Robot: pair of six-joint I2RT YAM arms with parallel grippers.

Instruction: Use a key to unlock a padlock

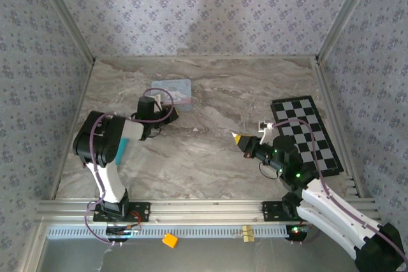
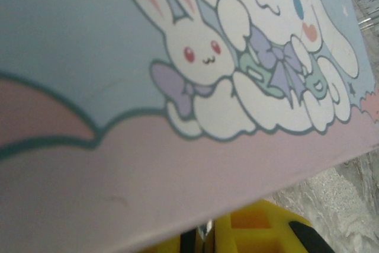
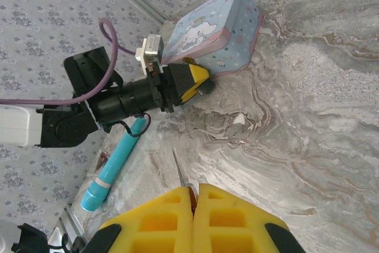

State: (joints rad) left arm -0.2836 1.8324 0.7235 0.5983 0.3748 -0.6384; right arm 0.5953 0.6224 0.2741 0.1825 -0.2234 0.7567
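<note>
Key point(image 3: 177, 169), which we read as a thin silvery blade, pinched in the closed right pincer point(image 3: 193, 191) over the marbled bench point(image 3: 308, 117), left pincer point(image 3: 200, 81) against the cartoon-printed tin point(image 3: 210, 34), its grip we cannot tell

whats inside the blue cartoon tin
Nothing inside shows: the tin looks shut on the table, printed lid and blue side visible. The left tool sits at its edge. The right tool, apart, pinches the key.
</note>
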